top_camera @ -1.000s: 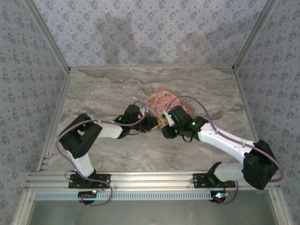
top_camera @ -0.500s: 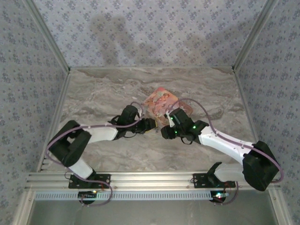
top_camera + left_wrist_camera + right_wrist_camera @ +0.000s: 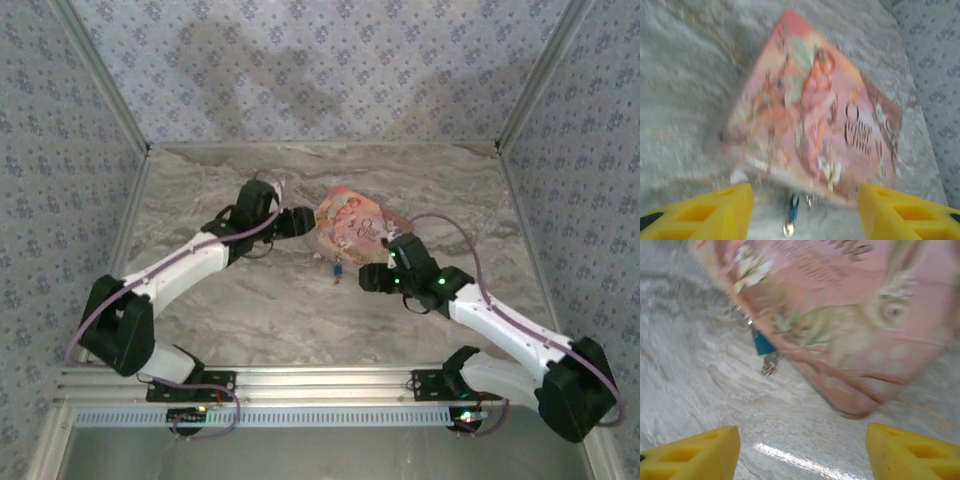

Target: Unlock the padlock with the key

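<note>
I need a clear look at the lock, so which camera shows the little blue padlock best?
The right wrist view: the padlock is largest there, its blue body plain at the edge of the pink box, though slightly blurred. The left wrist view shows it smaller and blurrier; the top external view shows a mere speck.

Soft, even light fills the top view, which is sharp; broad grey shadows are thrown back onto the patterned blue-grey back wall (image 3: 320, 70). Both wrist views are smeared by blur (the left one worse): the flat pink picture box (image 3: 815, 115) loses its print, the tiny blue-and-silver metal padlock (image 3: 762, 345) its edges. A pale glare streak crosses the grey marbled tabletop (image 3: 790, 452) in the right wrist view.
</note>
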`<action>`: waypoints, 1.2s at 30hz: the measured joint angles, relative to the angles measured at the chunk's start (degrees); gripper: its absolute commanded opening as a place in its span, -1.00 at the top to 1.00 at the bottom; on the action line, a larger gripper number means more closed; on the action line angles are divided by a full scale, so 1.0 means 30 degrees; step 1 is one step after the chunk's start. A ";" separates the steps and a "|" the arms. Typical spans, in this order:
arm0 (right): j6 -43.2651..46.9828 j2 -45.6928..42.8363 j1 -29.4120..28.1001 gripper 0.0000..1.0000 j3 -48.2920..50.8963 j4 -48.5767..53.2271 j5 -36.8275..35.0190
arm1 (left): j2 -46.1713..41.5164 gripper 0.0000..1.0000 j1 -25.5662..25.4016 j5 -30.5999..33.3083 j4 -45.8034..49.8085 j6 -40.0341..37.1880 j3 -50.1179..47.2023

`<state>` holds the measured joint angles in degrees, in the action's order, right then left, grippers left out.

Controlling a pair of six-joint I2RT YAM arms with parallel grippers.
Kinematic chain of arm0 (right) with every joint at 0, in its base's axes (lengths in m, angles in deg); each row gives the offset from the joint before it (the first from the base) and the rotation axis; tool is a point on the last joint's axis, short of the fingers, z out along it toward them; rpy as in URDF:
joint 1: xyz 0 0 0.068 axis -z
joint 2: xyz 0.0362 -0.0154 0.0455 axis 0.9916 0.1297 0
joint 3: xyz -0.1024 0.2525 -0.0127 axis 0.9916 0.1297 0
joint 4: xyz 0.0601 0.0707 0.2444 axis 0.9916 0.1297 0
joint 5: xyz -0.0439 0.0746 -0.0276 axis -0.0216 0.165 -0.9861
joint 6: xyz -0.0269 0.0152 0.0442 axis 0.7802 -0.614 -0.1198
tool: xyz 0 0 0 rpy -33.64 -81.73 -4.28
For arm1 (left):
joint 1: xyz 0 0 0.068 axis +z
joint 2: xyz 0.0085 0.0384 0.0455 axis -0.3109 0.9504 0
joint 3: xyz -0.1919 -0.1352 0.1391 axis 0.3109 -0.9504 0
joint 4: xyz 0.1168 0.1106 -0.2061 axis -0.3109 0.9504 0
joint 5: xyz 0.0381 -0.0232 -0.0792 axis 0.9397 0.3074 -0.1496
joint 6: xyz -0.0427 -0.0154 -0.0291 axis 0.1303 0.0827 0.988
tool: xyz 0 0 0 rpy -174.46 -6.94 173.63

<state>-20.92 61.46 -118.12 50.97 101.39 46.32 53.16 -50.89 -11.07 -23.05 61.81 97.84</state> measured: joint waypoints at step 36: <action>0.0780 1.1460 0.6492 -0.42 -0.7315 -0.2601 0.3191 | 0.3118 -0.14 -0.0066 0.0022 -0.1712 0.0889 -0.1953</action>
<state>-18.58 95.84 -98.65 29.03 93.59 55.89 62.52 -51.09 -11.01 -28.19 64.47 91.98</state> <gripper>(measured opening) 0.704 0.565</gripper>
